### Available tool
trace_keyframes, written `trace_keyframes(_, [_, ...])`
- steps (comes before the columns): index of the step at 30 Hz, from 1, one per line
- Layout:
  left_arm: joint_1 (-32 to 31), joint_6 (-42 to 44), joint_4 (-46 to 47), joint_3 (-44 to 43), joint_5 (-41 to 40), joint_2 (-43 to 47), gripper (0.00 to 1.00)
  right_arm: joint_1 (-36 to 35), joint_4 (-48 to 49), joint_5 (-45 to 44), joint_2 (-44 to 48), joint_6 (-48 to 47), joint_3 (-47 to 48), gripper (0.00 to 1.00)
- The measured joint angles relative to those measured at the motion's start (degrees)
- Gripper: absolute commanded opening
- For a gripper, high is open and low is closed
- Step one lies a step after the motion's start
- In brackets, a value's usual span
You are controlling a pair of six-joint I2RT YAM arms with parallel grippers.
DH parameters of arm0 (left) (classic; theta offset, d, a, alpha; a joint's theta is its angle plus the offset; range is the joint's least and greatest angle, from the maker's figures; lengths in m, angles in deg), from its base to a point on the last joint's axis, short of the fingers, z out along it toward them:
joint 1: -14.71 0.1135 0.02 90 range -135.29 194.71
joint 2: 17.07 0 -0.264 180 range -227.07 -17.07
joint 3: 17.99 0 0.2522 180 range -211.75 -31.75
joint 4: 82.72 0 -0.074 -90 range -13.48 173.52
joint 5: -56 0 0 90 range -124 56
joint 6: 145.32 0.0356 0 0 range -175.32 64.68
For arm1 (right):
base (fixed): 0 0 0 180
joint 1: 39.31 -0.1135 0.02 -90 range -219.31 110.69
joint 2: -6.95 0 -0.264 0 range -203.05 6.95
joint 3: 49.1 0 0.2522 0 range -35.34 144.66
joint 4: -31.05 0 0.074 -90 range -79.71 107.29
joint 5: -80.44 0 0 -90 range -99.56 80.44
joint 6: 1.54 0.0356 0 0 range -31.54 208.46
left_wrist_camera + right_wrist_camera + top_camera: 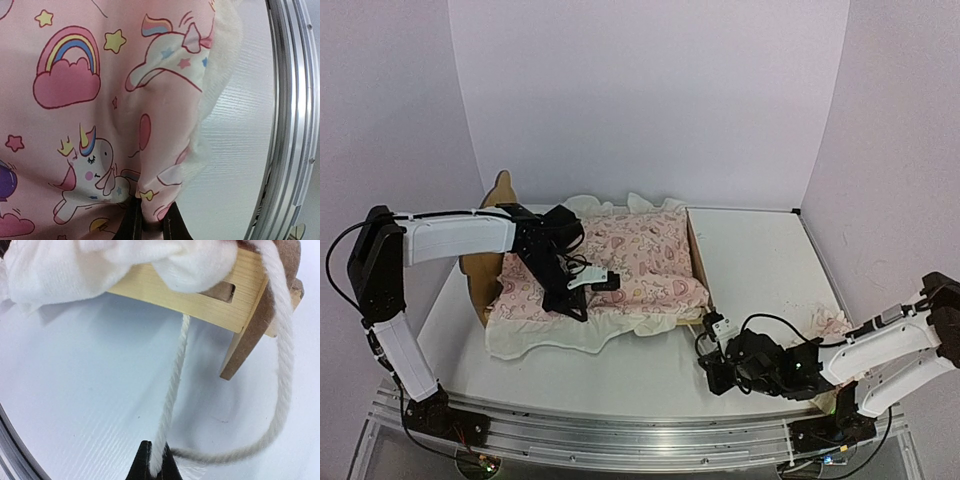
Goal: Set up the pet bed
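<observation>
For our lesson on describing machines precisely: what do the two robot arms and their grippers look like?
The left arm and right arm have white boxy shells, black joints and black bases. A thin black cable loops beside each. The left gripper and right gripper are black with a small white part; their fingers are slim and dark.

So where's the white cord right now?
In the right wrist view, the white cord runs from the near right corner of the pet bed down into the shut right gripper.

The cover (620, 265) lies on the pet bed (699, 258), the pillow (832, 325) to its right.
</observation>
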Motion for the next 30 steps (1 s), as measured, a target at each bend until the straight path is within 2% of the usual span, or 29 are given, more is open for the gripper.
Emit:
trace_keyframes(3, [0.27, 2.07, 2.32, 2.81, -1.06, -0.04, 0.01, 0.07, -6.33, 3.07, 0.0, 0.26, 3.0, 0.0])
trace_keyframes(12, [1.92, 5.26, 3.72, 5.14, -0.39, 1.32, 0.62, 0.11, -15.84, 11.01, -0.7, 0.84, 9.01, 0.0])
trace_keyframes(17, [2.25, 6.27, 1.92, 5.14, -0.05, 4.81, 0.84, 0.11, -23.97, 16.09, -0.17, 0.75, 11.6, 0.0])
trace_keyframes(20, [2.28, 6.41, 0.74, 5.12, 1.09, 8.96, 0.89, 0.11, -28.49, 19.27, 2.21, 0.72, 12.35, 0.0])
trace_keyframes(24, [2.77, 5.32, -0.55, 5.07, 2.3, 14.39, 0.9, 0.09, -31.81, 23.6, 4.47, 0.36, 12.42, 0.02])
trace_keyframes(30, [7.67, 3.28, -2.08, 9.16, 0.49, 20.67, 0.89, -0.02, -34.95, 27.74, 4.5, -0.21, 12.5, 0.39])
